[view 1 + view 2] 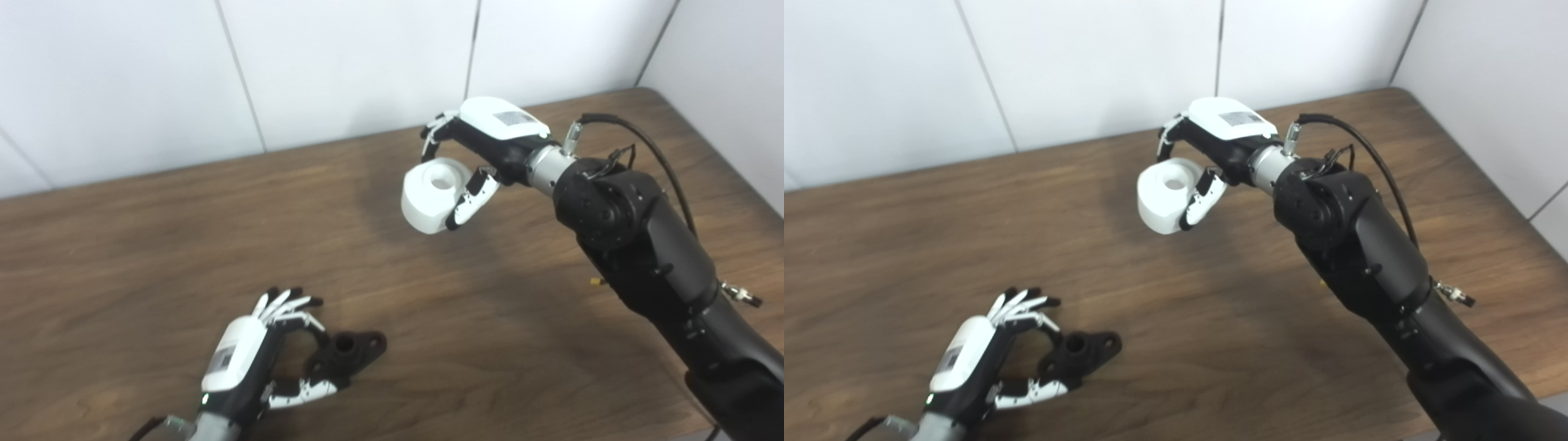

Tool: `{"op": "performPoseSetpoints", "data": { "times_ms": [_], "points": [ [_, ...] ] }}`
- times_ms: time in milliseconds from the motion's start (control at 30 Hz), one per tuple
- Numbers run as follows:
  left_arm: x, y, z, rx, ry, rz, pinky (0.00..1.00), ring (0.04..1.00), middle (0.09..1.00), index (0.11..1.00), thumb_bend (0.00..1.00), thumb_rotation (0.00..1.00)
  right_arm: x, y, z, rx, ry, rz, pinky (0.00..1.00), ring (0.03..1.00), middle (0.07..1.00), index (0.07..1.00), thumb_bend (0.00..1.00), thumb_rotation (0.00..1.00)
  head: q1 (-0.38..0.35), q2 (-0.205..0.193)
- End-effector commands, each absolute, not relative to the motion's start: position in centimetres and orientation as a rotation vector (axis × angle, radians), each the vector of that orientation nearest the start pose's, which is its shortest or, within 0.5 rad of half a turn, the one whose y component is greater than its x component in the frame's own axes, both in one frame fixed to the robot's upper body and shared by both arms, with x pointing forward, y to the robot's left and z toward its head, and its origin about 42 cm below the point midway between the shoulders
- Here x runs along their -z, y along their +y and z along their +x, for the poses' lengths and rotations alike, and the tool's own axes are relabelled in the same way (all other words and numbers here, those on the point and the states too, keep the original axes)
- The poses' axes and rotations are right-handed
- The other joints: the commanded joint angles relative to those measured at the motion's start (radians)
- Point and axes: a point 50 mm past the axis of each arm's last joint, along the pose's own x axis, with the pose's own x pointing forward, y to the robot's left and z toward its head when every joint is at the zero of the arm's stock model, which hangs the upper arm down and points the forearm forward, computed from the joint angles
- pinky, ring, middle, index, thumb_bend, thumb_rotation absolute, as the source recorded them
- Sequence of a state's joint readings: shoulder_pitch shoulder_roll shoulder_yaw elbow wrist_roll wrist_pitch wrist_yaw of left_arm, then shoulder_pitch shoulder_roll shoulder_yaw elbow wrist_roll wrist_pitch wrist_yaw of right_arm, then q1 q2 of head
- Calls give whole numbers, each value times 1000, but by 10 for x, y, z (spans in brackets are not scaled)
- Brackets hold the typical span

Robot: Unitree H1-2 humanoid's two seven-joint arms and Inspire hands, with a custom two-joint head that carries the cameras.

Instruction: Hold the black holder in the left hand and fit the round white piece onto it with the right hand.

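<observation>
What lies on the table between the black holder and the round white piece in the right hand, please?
Nothing: only bare wooden table lies between the black holder and the round white piece held by the right hand, in both eye views.

A brown wooden table (153,245) with a dark grain running left to right fills most of both views. Its far edge meets a white panelled wall (343,67) at 12 o'clock, and its rounded far corner sits at about 2 o'clock, where a second wall turns in along the right edge.

The left hand grips a black holder (346,355), at about 7 o'clock near the front edge. It is held flat, with a short round socket standing up from its middle and a lug with a hole pointing toward 3 o'clock. A soft shadow darkens the wood near the centre.
</observation>
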State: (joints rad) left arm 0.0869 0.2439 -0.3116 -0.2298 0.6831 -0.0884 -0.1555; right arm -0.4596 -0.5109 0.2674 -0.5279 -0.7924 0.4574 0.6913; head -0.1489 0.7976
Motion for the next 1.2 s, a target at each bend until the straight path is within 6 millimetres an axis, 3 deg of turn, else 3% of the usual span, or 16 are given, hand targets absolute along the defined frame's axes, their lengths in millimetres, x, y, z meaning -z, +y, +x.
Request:
{"op": "performPoseSetpoints", "data": {
  "times_ms": [0, 433, 767, 1167],
  "points": [
    [-121, 185, 234, 479, -189, 911, 1000, 932, 830, 485, 523, 51, -333, -225, 327, -339, -301, -1325, 948, 925, 843, 484, 523, 145, 10, 4],
    [-125, 172, 238, 484, -187, 940, 1000, 935, 836, 485, 523, 53, -338, -184, 294, -458, -448, -1293, 971, 921, 835, 484, 521, 147, 77, 44],
    [-125, 164, 241, 485, -188, 954, 1000, 933, 831, 485, 524, 55, -343, -171, 275, -552, -502, -1259, 956, 917, 826, 483, 519, 148, 100, 59],
    [-125, 158, 243, 487, -194, 966, 1000, 931, 829, 485, 524, 56, -342, -158, 270, -611, -512, -1251, 953, 918, 816, 483, 521, 147, 108, 76]
  ]
}}
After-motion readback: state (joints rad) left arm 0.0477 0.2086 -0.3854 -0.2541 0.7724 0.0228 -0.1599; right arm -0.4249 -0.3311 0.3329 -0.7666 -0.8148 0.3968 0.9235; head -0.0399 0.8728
